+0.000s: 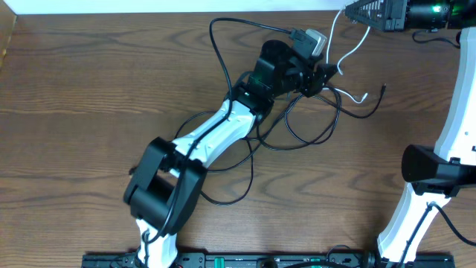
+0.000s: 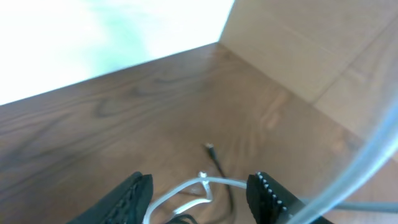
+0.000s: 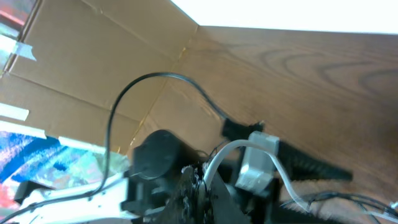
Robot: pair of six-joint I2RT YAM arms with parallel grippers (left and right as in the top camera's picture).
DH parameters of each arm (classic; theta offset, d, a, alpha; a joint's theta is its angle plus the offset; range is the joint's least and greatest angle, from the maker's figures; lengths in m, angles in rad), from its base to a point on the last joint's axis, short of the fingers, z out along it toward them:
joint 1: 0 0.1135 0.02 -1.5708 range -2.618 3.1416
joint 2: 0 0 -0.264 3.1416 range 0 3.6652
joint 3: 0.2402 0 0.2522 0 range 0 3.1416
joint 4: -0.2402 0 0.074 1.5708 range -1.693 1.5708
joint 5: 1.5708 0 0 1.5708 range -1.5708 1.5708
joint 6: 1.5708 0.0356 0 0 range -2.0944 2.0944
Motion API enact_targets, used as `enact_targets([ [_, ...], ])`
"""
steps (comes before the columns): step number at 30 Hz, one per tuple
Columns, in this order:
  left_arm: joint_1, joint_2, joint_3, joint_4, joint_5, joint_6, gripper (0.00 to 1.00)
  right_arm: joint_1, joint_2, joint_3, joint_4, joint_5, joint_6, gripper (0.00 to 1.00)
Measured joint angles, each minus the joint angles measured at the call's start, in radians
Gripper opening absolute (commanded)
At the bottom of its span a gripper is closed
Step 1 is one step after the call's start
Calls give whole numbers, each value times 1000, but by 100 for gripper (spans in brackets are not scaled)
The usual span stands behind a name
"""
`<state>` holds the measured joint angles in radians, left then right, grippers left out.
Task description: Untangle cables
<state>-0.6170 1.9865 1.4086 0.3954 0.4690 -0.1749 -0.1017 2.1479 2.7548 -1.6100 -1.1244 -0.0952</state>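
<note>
Black cables (image 2: 219,165) looped, white cable (image 2: 224,181) partly raised

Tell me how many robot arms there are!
2. The left arm reaches from the bottom edge to the middle of the table. The right arm runs up the right side, its gripper at the top, pinching the white cable. None looks hidden.

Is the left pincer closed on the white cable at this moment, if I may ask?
No, the left pincer has its fingers well apart, with the white cable lying loose between them.
</note>
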Motion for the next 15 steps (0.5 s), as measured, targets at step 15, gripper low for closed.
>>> enact_targets([
  [15, 38, 57, -1, -95, -76, -4, 7, -12, 0, 0, -19, 23, -33, 1],
])
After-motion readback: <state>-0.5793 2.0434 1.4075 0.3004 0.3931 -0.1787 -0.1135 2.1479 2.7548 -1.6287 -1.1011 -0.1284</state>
